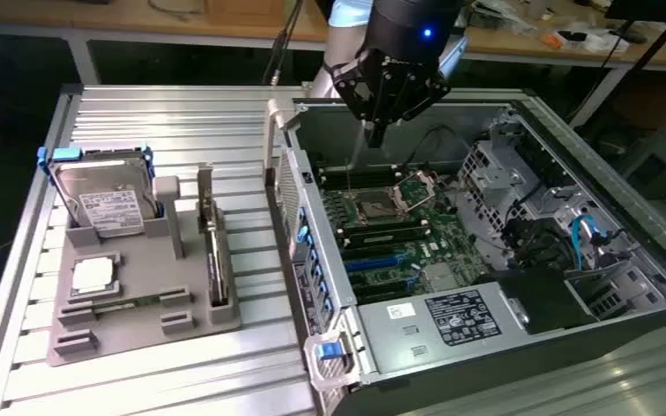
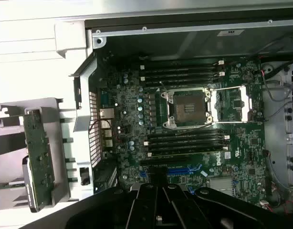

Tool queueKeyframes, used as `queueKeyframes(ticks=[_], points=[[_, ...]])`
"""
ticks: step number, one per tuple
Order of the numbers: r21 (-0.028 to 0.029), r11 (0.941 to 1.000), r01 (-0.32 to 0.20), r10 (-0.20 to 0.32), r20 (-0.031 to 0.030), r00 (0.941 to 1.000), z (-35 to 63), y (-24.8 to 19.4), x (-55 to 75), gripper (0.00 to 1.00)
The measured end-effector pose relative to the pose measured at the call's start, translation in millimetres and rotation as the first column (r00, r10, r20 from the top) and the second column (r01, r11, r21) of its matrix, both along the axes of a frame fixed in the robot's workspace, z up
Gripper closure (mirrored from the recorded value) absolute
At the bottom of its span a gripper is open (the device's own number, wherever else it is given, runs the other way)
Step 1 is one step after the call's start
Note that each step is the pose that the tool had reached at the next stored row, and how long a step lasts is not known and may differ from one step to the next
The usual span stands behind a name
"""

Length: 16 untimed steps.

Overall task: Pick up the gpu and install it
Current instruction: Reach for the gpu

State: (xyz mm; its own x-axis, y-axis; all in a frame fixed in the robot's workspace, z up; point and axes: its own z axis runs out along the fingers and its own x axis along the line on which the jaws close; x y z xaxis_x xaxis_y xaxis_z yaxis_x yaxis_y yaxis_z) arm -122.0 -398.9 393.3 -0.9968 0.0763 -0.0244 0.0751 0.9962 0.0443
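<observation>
The gpu is a thin dark card standing on edge in a slot of the grey parts holder, at the exterior view's left. In the wrist view the gpu shows its flat circuit face in the same holder. My gripper hangs over the back of the open computer case, well away from the card. Its fingers meet at the tips, shut and holding nothing. Under it lies the motherboard with blue expansion slots.
On the holder also stand a silver hard drive in a blue frame, a processor chip and a narrow green memory stick. The case's metal wall rises between holder and motherboard. The open processor socket and cables lie inside the case.
</observation>
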Motion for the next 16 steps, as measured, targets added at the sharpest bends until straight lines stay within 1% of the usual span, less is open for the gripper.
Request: queueKeyframes(ticks=[11, 16], points=[[0.0001, 1.0000, 0.000, 0.000, -0.0001, 1.0000, -0.1, 0.0, -0.8, 0.89], [0.0001, 1.0000, 0.000, 0.000, -0.0001, 1.0000, -0.3, 0.0, -5.7, 0.89]])
